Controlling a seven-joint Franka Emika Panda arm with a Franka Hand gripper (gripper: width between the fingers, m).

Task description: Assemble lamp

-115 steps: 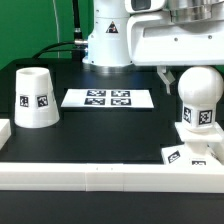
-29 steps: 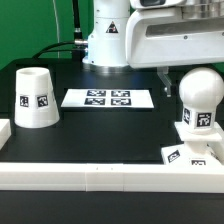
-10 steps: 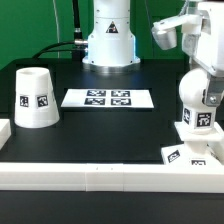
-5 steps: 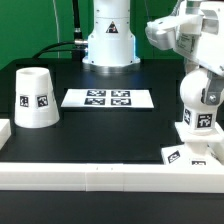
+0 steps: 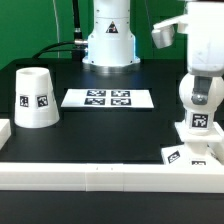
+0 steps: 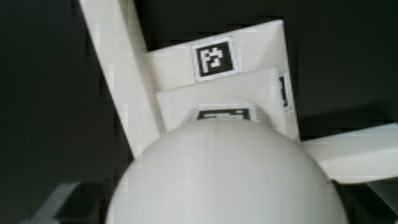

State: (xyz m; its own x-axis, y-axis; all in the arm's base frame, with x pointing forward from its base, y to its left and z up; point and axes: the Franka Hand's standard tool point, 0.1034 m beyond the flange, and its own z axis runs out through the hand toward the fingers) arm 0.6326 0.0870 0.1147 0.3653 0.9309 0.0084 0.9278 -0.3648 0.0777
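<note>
On the bench (image 5: 110, 130) the shade (image 5: 35, 98) stands well apart at the exterior view's left, not yet fitted. The bulb (image 5: 190, 92) stands upright on the base (image 5: 185, 152), apparently seated. The end effector (image 5: 203, 93) straddles it, clamped on it.

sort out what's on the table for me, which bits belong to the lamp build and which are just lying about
For the lamp:
- shade
- bulb, standing on the base
- base

Just lying about:
- marker board
- white border rail along the front edge
</note>
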